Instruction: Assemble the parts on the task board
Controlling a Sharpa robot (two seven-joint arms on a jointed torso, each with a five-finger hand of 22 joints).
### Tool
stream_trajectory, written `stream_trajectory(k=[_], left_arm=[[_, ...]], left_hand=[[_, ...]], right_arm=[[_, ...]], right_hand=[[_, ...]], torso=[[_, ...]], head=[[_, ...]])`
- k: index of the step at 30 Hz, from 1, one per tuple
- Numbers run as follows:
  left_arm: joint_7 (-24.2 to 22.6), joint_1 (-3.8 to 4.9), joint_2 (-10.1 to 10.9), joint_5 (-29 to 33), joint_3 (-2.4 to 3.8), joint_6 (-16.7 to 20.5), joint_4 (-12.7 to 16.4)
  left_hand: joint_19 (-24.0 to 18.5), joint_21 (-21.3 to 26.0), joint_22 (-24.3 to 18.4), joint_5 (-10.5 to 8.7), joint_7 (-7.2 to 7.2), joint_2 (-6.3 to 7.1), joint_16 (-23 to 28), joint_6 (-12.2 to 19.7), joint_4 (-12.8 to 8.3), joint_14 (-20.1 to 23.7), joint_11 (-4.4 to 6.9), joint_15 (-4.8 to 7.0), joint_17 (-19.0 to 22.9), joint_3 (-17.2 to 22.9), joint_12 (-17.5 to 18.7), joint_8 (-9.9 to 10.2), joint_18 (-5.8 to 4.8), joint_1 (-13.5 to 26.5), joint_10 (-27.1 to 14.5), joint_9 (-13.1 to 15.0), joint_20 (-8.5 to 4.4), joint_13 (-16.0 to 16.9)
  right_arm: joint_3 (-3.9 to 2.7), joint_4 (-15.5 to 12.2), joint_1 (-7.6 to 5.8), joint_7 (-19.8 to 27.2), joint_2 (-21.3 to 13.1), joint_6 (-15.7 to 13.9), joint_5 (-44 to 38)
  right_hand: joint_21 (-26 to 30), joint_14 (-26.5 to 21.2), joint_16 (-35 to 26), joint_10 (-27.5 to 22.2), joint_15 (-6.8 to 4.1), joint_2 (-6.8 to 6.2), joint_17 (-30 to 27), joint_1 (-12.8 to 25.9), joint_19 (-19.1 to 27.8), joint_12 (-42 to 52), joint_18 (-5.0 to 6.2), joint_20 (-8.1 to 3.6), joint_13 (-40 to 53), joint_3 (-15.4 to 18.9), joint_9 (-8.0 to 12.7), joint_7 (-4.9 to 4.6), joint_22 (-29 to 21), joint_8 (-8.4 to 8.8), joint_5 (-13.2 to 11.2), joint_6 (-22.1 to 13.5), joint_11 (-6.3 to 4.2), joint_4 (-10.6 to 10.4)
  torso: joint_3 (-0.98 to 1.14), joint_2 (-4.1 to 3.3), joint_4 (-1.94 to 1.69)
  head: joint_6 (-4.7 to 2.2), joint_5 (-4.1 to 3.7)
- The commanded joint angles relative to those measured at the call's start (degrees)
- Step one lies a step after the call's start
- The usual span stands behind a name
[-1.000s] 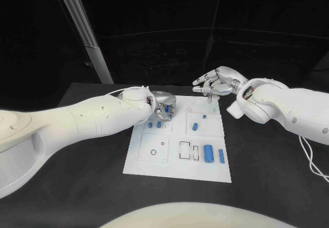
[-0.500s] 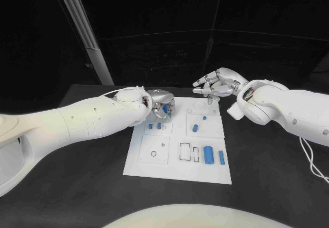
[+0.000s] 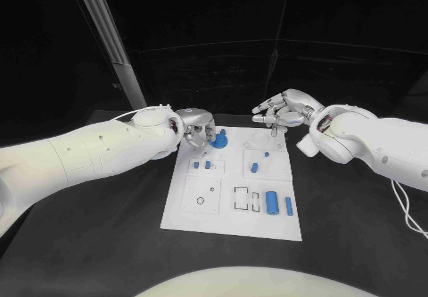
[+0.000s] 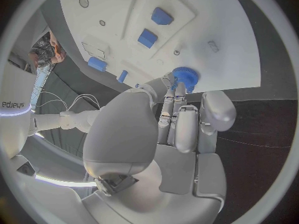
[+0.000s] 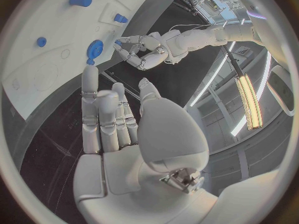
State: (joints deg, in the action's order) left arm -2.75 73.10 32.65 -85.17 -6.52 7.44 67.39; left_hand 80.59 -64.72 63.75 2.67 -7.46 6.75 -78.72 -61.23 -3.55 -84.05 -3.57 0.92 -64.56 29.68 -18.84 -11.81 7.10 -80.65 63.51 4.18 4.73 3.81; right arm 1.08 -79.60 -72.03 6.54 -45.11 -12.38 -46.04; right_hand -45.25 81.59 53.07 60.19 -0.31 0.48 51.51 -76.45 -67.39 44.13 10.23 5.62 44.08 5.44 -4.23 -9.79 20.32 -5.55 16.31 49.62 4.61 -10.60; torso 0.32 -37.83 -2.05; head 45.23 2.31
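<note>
The left hand [image 4: 177, 129] rose through the middle of the left wrist view, its fingers [image 4: 171, 92] stretched toward the white task board [image 4: 230, 50]. At the fingertips it held a small blue part, next to a round blue toothed part, a gear [image 4: 184, 76], near the board's edge beside the black table [image 4: 268, 119]. Farther across the board, two squarish blue parts [image 4: 154, 26] sat close together on a raised panel. A blue cylinder [image 4: 97, 63] lay beside a pair of rectangular slots [image 4: 93, 47], and a smaller blue peg [image 4: 122, 75] lay just beside it, far from the fingers. Small round holes [image 4: 83, 2] marked the board's far part
</note>
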Motion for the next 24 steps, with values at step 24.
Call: stream_trajectory(k=[24], left_arm=[[-0.33, -0.62, -0.51, 0.02, -0.45, -6.77, -1.64]], left_hand=[[0.15, -0.42, 0.35, 0.32, 0.08, 1.32, 0.05, -0.24, 0.38, -1.19, -0.19, 0.08, 0.72, -0.28, 1.62, 1.20, -1.06, 2.13, 0.62, -0.05, 0.04, 0.05]], right_arm=[[-0.04, -0.08, -0.11, 0.52, 0.08, -0.09, -0.06]], right_hand=[[0.36, 0.10, -0.08, -0.38, 0.10, 0.19, 0.12, -0.35, -0.54, 0.40, 0.33, 0.03, -0.12, 0.12, -0.10, 0.00, -0.12, -0.44, 0.40, -0.49, -0.01, 0.05]], torso=[[-0.01, -0.11, 0.19]], head=[[0.17, 0.37]])
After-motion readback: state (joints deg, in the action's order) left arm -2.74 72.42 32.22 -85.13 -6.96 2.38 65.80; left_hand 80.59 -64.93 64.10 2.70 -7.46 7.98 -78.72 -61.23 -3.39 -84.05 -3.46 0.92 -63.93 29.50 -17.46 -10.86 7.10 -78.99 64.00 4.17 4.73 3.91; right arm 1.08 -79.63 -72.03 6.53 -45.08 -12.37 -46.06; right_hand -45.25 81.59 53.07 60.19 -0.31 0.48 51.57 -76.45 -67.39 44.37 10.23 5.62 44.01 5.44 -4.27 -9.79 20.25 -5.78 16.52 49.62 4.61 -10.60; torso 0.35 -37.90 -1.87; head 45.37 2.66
